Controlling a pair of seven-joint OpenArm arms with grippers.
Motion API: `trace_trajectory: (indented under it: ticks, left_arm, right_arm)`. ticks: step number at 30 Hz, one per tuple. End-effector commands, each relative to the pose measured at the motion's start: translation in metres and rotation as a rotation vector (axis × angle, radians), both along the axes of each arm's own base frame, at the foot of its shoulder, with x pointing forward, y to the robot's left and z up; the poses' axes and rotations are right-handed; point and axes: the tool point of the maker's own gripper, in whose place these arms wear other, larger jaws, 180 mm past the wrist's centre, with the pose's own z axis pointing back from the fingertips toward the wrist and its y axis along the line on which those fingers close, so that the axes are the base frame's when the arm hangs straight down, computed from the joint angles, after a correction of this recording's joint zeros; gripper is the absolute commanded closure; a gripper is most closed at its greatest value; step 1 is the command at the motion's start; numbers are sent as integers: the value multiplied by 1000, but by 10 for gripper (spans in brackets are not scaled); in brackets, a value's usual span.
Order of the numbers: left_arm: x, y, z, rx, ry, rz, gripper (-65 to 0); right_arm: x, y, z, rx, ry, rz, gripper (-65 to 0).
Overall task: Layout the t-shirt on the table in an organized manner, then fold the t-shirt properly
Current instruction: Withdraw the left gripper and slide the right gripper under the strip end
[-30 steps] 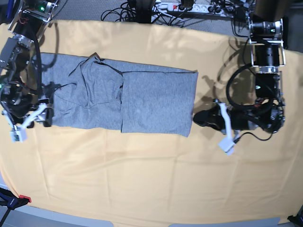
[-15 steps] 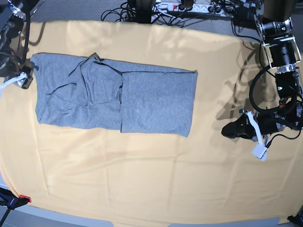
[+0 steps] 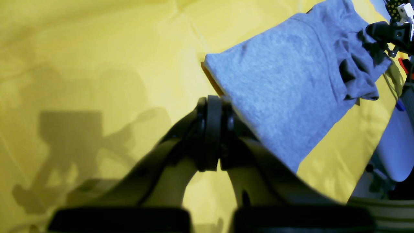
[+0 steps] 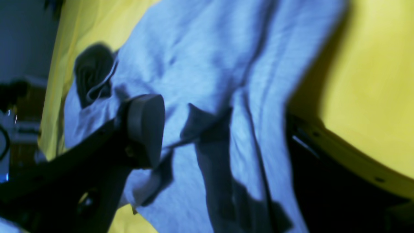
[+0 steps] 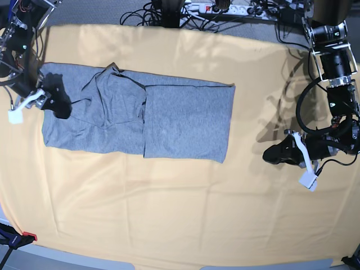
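beyond the far edge of the work surface runs a strip of grey floor [image 5: 101,14]. a tangle of black cables [image 5: 163,12] lies on it, and a white power strip [image 5: 225,8] with a red switch stretches along the top, with plugs in several of its sockets. at the near edge, pale grey floor shows in a thin band [image 5: 169,265]. in the lower left corner a black clamp with a red tip [image 5: 17,236] grips the border. light falls from above in soft, uneven patches, leaving brighter blotches toward the far side and faint, soft-edged shadows on the right. no walls or windows come into view.
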Motion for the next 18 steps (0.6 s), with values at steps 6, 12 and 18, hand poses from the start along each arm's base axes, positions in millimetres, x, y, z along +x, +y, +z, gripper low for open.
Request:
trace_trajectory:
  ticks: [6,12,18]
  left_arm:
    - [9,3,22,-21,-61,10,0]
    - [9,3,22,-21,-61,9,0]
    - [9,3,22,-20,-61,9,0]
  right_arm:
    - [-12,21,-21,-44,99,106,-416]
    - [-6,11,-17,-105,107,129,0]
    - [11,6,29,-273,-16,194,0]
